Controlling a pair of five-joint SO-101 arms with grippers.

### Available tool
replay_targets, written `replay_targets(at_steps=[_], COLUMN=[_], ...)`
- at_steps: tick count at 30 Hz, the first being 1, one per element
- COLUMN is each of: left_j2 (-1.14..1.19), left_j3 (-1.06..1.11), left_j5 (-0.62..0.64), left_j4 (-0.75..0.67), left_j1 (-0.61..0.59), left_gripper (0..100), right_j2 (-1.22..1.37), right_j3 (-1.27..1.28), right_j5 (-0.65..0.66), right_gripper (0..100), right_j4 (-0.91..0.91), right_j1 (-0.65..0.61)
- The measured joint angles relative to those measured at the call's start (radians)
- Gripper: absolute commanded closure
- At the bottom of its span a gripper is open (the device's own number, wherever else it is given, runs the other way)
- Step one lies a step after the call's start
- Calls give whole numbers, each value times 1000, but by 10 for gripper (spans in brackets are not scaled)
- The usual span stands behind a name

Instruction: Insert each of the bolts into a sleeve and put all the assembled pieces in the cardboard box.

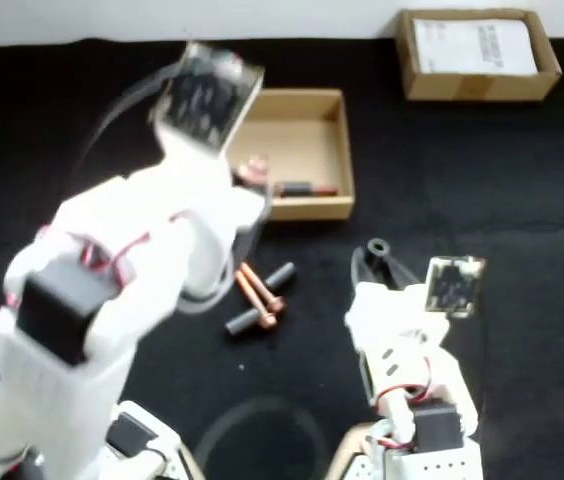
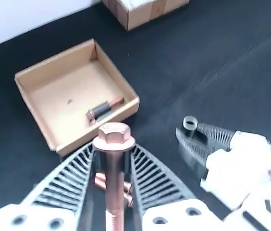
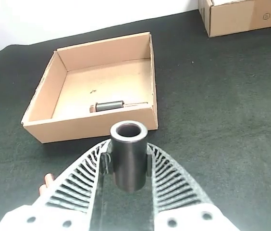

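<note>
My left gripper [image 2: 113, 155] is shut on a copper bolt [image 2: 113, 137], head up, just in front of the open cardboard box [image 2: 34, 77]. In the high view this bolt [image 1: 254, 166] sits at the box's near left edge. My right gripper [image 3: 128, 166] is shut on a dark sleeve [image 3: 128, 144], its bore facing up; overhead that gripper [image 1: 375, 258] stands right of the box [image 1: 340, 150]. One assembled piece [image 1: 302, 188] lies inside the box by its front wall. Two loose bolts [image 1: 257, 292] and two loose sleeves [image 1: 280, 275] [image 1: 243, 322] lie on the black table.
A second, open cardboard box [image 1: 477, 55] with a paper sheet inside stands at the back right. The left arm's white body [image 1: 112, 290] covers much of the table's left side. Black table surface [image 1: 492, 190] lies open to the right of the box.
</note>
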Motion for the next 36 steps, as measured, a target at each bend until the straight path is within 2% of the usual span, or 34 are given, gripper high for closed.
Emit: replay_targets(at_steps=[2,5,12,15,19,24,29,36], left_j2=[-91,-204,-310,-310,-285,-126,23,43], left_j3=[140,371,867,976,1062,1066,1002,1007], left_j5=[-9,-11,-11,-11,-11,-11,-11,-11], left_j4=[-38,-201,-836,-1049,-1220,-1496,-1550,-1550], left_j1=[-5,-3,5,41,121,235,258,261], left_gripper=[991,991,991,991,991,991,991,991], right_j2=[0,0,0,0,0,0,0,0], right_j3=[0,0,0,0,0,75,92,92], right_j5=[21,38,40,40,40,40,40,40], right_gripper=[991,991,991,991,991,991,991,991], right_j4=[0,0,0,0,0,-37,-80,-89], right_j1=[0,0,0,0,-17,-89,-129,-132])
